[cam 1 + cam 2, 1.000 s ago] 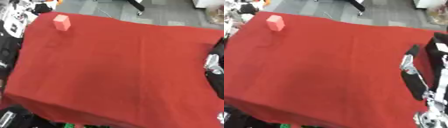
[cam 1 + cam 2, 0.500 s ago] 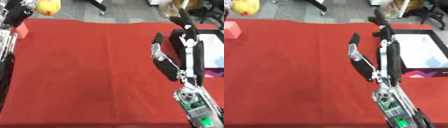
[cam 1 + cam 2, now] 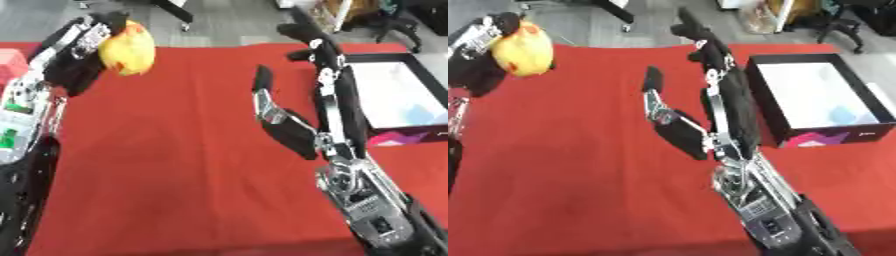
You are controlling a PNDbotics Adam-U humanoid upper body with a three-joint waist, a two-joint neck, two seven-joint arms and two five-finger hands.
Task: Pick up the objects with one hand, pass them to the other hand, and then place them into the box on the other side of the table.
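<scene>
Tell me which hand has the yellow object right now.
The left hand: its fingers curl round the yellow object; the right hand is open and holds nothing.

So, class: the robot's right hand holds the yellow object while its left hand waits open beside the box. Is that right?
Not quite: the hands are swapped. The left hand holds the yellow object, and the right hand waits open beside the box, as the right eye view shows.

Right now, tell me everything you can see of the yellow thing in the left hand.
The yellow object is rounded, like a fruit or ball, mostly bright yellow with an orange-red patch on its upper side. Its surface looks smooth; the material cannot be told. It is held up above the far left part of the red tablecloth, not resting on it. The left hand has its dark fingers curled round it from the left and above. Nothing else touches it.
</scene>
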